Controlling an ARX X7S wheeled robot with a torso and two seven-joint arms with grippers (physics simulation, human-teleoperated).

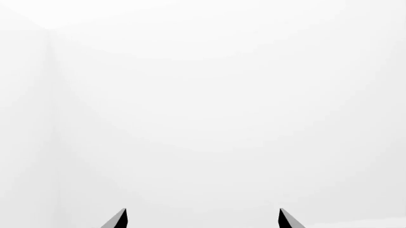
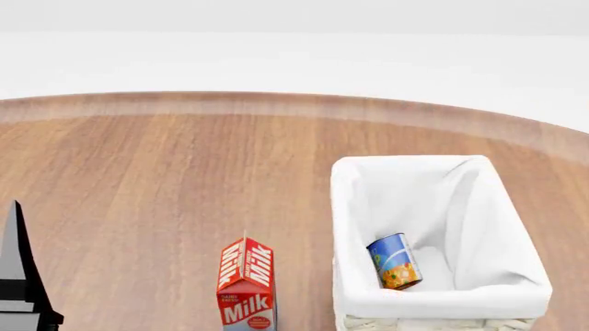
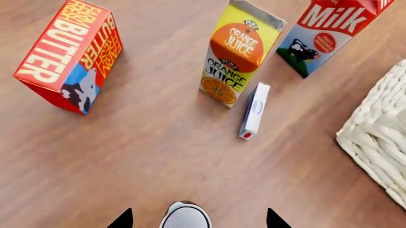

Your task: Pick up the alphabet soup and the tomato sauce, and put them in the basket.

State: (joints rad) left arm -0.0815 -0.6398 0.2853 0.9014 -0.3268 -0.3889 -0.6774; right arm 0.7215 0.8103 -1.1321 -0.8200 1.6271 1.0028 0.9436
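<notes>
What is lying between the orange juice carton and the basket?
In the right wrist view, a small white box lies flat on the wood between the orange juice and the basket, close beside the carton.

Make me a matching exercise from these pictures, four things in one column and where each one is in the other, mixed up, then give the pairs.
Things:
1. alphabet soup
2. milk carton
3. orange juice carton
4. butter box

Places:
A. standing on the table between the butter box and the milk carton
B. lying inside the basket
C. standing on the table just outside the basket
D. on the table beyond the orange juice, farthest from the basket

Pairs: 1-B, 2-C, 3-A, 4-D
</notes>
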